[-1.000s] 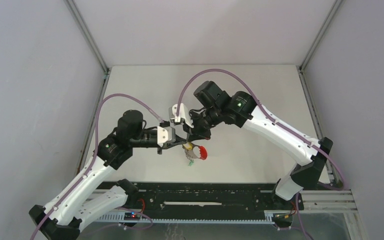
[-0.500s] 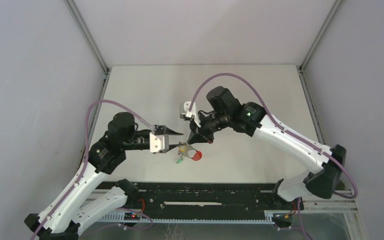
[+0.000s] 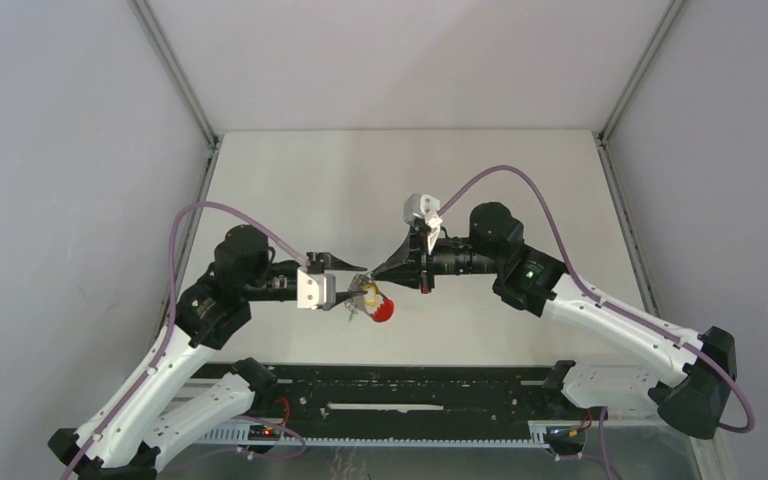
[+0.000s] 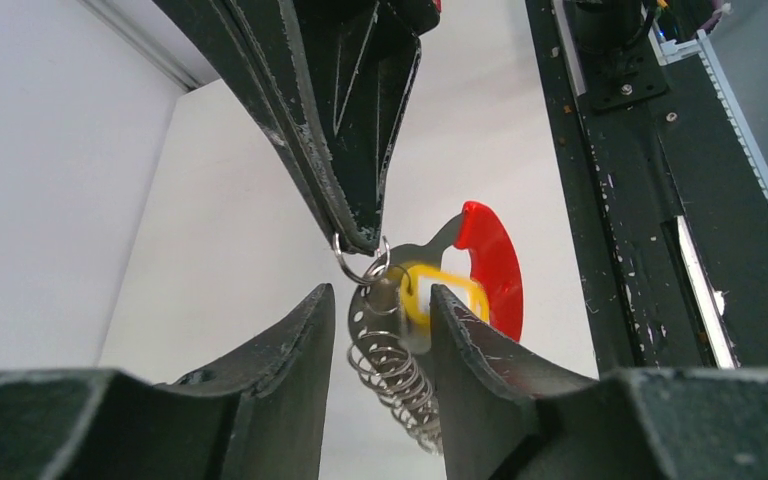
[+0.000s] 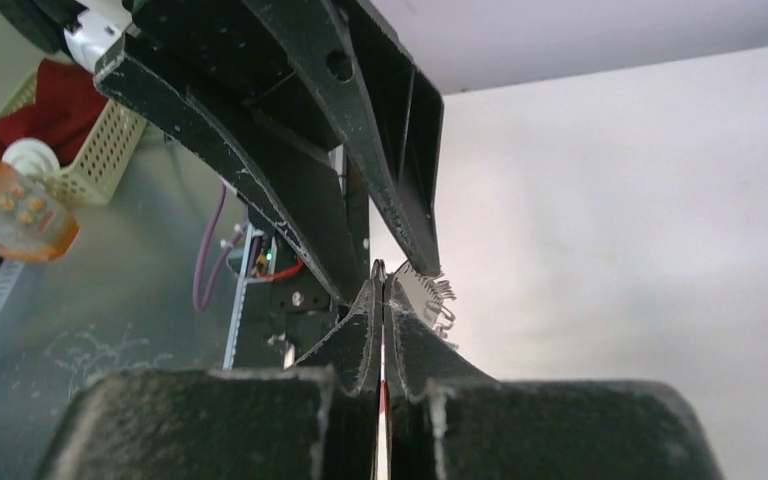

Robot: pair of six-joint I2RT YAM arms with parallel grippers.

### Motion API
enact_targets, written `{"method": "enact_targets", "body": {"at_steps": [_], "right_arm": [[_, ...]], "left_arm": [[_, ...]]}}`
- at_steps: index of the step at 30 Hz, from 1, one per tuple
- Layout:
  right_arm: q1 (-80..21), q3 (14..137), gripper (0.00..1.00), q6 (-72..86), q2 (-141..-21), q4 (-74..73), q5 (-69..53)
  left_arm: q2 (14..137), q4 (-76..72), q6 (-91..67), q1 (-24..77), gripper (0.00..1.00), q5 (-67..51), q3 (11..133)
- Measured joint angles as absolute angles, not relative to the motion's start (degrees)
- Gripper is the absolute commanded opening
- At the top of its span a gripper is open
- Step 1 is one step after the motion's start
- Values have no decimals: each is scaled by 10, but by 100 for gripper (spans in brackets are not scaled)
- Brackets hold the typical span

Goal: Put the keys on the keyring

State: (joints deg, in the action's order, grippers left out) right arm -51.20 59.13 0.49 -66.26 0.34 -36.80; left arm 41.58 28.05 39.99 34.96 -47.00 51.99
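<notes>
The keyring [image 4: 397, 365], a grey metal strip lined with small wire loops and ending in a red curved section [image 4: 493, 262], hangs in the air above the table. My right gripper [image 3: 372, 283] comes in from the right and is shut on the keyring's top end [image 4: 360, 262]. A key with a yellow head [image 4: 442, 290] hangs on the ring beside the red section. My left gripper [image 4: 380, 297] stands open, its two fingers either side of the looped strip and not closed on it. In the right wrist view the looped edge [image 5: 427, 291] sticks out beside my shut right gripper [image 5: 381, 276].
A black rail [image 3: 410, 395] runs along the table's near edge below both arms. White walls [image 3: 80, 150] enclose the table on the left, back and right. Off the table, a cream basket [image 5: 85, 165] with red cloth and an orange object [image 5: 10, 215] show in the right wrist view.
My left gripper has opened. My right arm has swung lower and flatter, still holding the keyring, which shifted slightly left.
</notes>
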Motion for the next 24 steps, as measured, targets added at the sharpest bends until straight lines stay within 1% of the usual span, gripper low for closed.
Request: {"method": "enact_targets", "body": {"at_steps": [5,9,11,12,15,16,20,24], "right_arm": [[-512,534,0,51,-637,100,-339],[-514,488,0,80,-619,169,-309],[-514,460,0,97,-611,214,-298],[-514,451,0,104,-609,229,-295],[-515,433,0,126,-609,273,-288],[-515,431,0,130,-609,282,-286],[-522,430,0,143,-609,319,-273],[-526,429,0,146,-608,340,-264]], "left_arm": [[416,252,365,350,41,-471,520],[416,239,343,350,42,-471,520],[416,234,334,350,41,-470,520],[415,232,329,350,38,-468,520],[414,218,311,350,24,-463,520],[413,211,302,350,22,-460,520],[409,194,261,350,18,-452,520],[412,189,221,350,17,-453,520]]}}
